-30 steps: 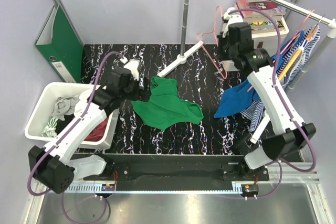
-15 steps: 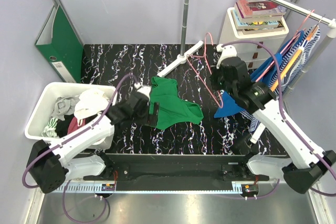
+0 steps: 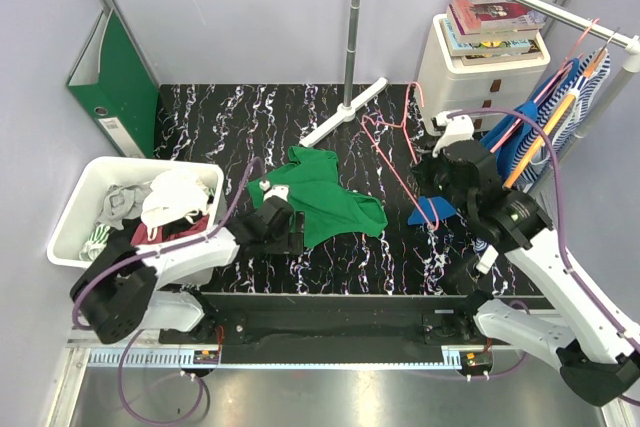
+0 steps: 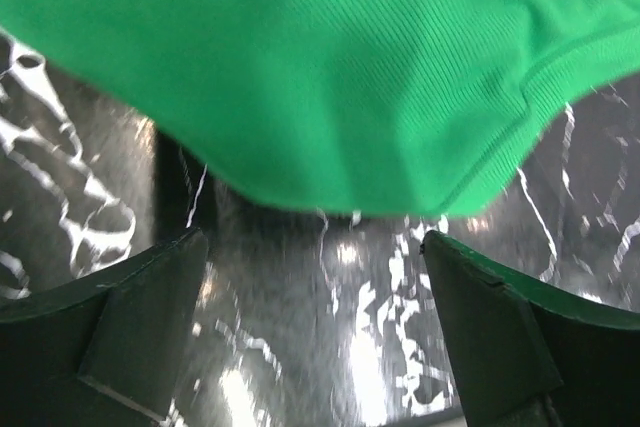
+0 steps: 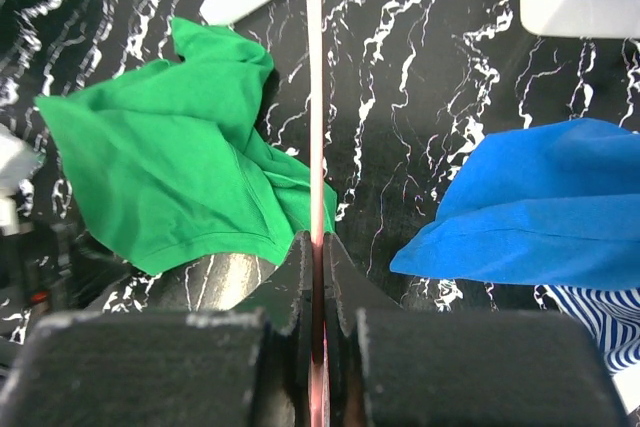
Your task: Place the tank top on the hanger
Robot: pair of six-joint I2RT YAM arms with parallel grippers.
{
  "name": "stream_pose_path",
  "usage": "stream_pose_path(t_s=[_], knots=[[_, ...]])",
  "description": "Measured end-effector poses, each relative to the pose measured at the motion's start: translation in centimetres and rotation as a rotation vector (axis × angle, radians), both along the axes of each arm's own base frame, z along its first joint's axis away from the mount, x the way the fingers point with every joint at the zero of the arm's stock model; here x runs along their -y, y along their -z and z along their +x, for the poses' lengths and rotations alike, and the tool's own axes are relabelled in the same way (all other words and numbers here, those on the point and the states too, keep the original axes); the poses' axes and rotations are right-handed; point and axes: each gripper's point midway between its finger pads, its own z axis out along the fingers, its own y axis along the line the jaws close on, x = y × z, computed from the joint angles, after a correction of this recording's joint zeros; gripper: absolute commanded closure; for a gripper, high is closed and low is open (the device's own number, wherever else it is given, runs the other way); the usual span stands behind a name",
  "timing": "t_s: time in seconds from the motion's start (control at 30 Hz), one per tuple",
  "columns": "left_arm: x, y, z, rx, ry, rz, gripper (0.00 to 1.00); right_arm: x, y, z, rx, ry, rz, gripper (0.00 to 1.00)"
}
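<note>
The green tank top (image 3: 325,204) lies crumpled on the black marbled table; it also shows in the right wrist view (image 5: 170,162). My left gripper (image 3: 290,230) is low at its near-left edge, jaws open, with the green hem (image 4: 330,97) just ahead of the fingers and nothing between them. My right gripper (image 3: 425,179) is shut on the thin pink hanger (image 3: 392,142), held above the table right of the top. In the right wrist view the hanger wire (image 5: 316,97) runs straight up from the closed jaws.
A white bin (image 3: 88,209) of clothes sits at the left, a green binder (image 3: 118,82) behind it. A blue garment (image 3: 445,202) and striped garment hang from the rail (image 3: 520,2) at right. A white drawer unit (image 3: 470,57) holds books. A metal pole (image 3: 352,32) stands at the back.
My left gripper has slid toward me along the top's left edge and dropped low. My right gripper has carried the pink hanger away from the white drawers toward the table's middle.
</note>
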Motion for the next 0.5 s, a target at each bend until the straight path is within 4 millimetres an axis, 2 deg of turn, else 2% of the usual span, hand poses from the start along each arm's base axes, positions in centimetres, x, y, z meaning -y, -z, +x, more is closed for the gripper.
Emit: stream_pose_path(t_s=[0.1, 0.2, 0.23, 0.3, 0.33, 0.43, 0.5], knots=[[0.3, 1.0, 1.0, 0.011, -0.021, 0.021, 0.15, 0.4, -0.8, -0.6, 0.022, 0.000, 0.016, 1.00], [0.8, 1.0, 2.5, 0.045, -0.047, 0.027, 0.44, 0.8, -1.2, -1.1, 0.035, 0.000, 0.025, 1.00], [0.8, 1.1, 2.9, 0.054, -0.056, 0.031, 0.71, 0.9, -1.3, -1.3, 0.036, 0.000, 0.026, 1.00], [0.7, 1.2, 3.5, 0.074, -0.077, 0.047, 0.92, 1.1, -1.3, -1.6, 0.040, 0.000, 0.028, 1.00], [0.5, 1.1, 3.7, 0.085, -0.082, 0.061, 1.00, 1.2, -1.2, -1.7, 0.040, 0.000, 0.028, 1.00], [-0.1, 0.1, 4.3, 0.116, -0.090, 0.093, 1.00, 1.4, -0.9, -1.9, 0.033, 0.000, 0.022, 1.00], [-0.2, -1.9, 4.6, 0.139, -0.085, 0.100, 0.96, 1.4, -0.9, -1.9, 0.033, 0.000, 0.021, 1.00]])
